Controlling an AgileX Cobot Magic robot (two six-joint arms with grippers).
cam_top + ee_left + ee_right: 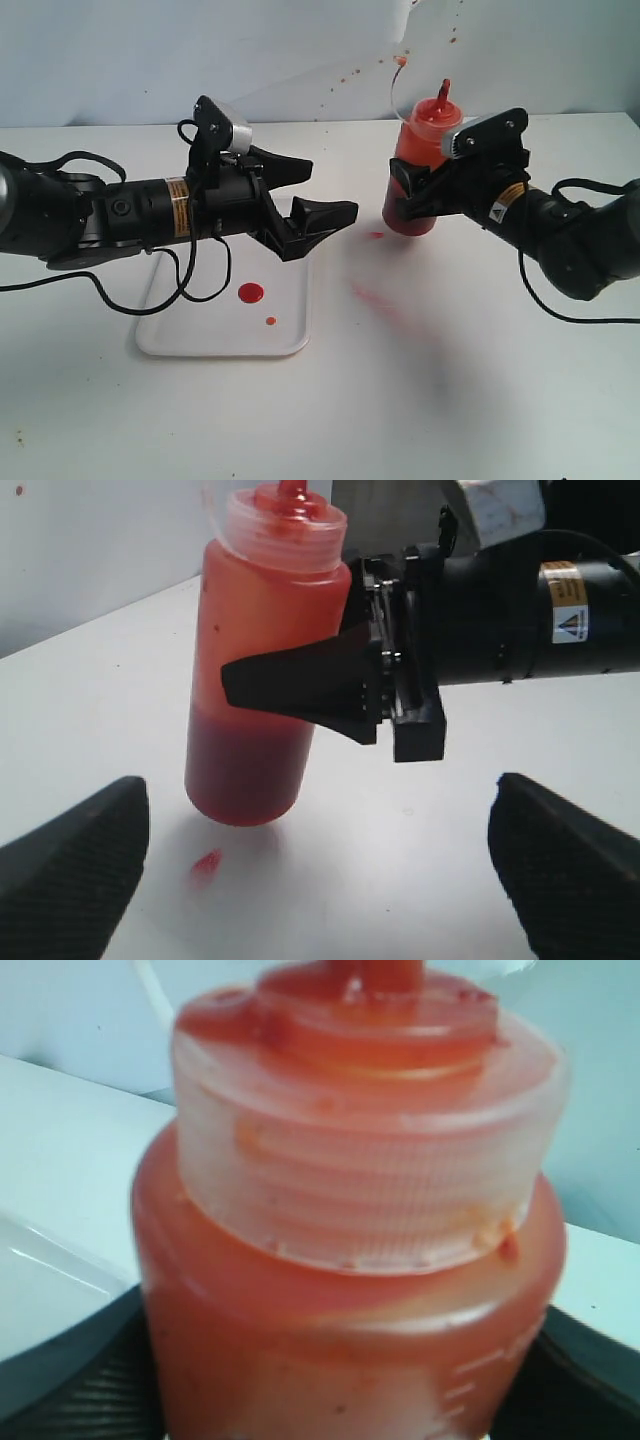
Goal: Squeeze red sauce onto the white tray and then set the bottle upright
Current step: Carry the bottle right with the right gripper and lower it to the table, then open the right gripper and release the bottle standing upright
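1. Before letting go of the bottle (425, 145), check for a flat seat of its base on the table (450, 380), with the nozzle (443, 95) pointing straight up. Looks still tilted and not yet set down flat in the exterior view, well to the right of the white tray (200, 335).
2. Ease the right gripper (412, 195) apart slowly, both sides at once, to avoid tipping or dragging a light, partly full, probably slippery bottle.
3. Draw back level along the arm's own line rather than upward, keeping clear of the thin tether looping near the cap.
4. Add no extra pinch: soft walls and an open nozzle, likely to spit more onto a table marked by a small red spot (375, 235) beside the base and faint pink smears nearer the front.
5. Right jaws: clasped on the bottle at mid-height, with one finger across the near side and the other hidden behind. In the right wrist view, dark pads lying against both flanks below the ribbed collar.
6. Left gripper (332, 190): spread wide, grasping nothing, hanging above the tray's far right corner, well apart from the bottle.
7. Judging by the red sauce (251, 292) on the tray, one large round blob and one small one beside it, treat the squeezing as done and only standing the bottle upright and the release as left.
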